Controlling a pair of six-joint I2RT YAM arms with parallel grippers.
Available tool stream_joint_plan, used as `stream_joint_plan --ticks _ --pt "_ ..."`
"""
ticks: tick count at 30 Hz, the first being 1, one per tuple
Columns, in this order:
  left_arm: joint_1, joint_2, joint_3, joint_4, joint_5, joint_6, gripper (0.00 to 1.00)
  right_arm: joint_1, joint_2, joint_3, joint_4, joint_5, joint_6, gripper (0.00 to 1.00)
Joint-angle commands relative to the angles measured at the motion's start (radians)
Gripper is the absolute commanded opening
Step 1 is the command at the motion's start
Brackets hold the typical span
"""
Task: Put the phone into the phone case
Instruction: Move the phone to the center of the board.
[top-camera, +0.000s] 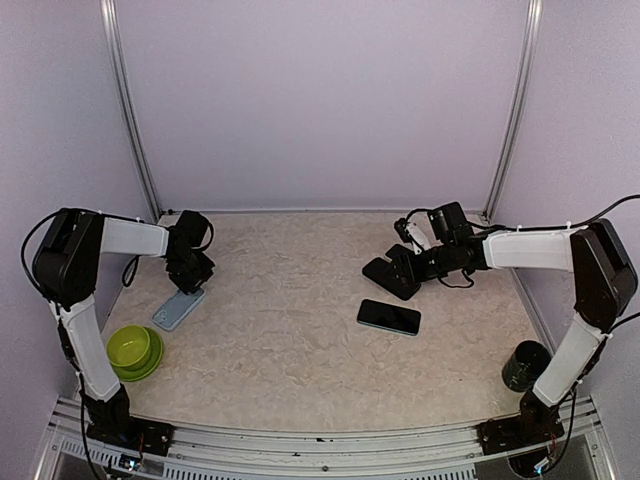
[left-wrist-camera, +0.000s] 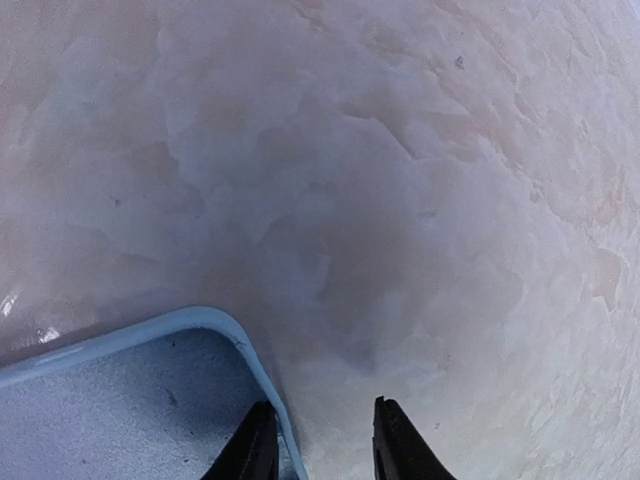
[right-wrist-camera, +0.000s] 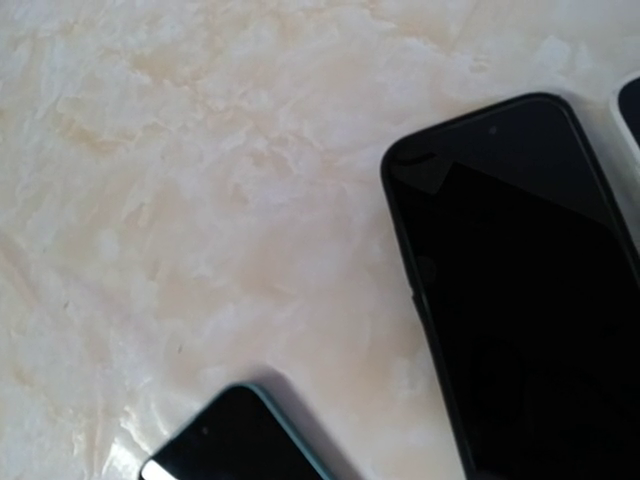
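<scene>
Straddling the rim of the blue phone case, the left pincer is narrow, with one finger inside and one outside, not pinching yet. The phone lies flat on the table, well apart to its right, its long side pointing across. The right pincer is much nearer, just beyond the phone. Whether it is wide or narrow cannot be told.

Pale lilac walls enclosed beige marbled worktop. Metal posts stood at rear corners. Metal rail ran along near edge. Light was soft, even.
</scene>
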Motion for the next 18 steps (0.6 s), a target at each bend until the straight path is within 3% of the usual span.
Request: stream_joint_plan --ticks 1,15,18 --pt "0.004 0.018 -0.029 0.023 0.053 0.007 0.22 0.011 0.0 0.02 0.0 0.014 0.0 0.65" --pt "-0.03 -0.011 -0.071 0.086 0.101 0.033 0.01 0.011 -0.002 0.019 0.001 0.035 0.002 0.65" --pt "-0.054 -0.03 -0.064 0.094 0.092 0.044 0.0 0.011 -0.006 0.02 0.0 0.04 0.002 0.65"
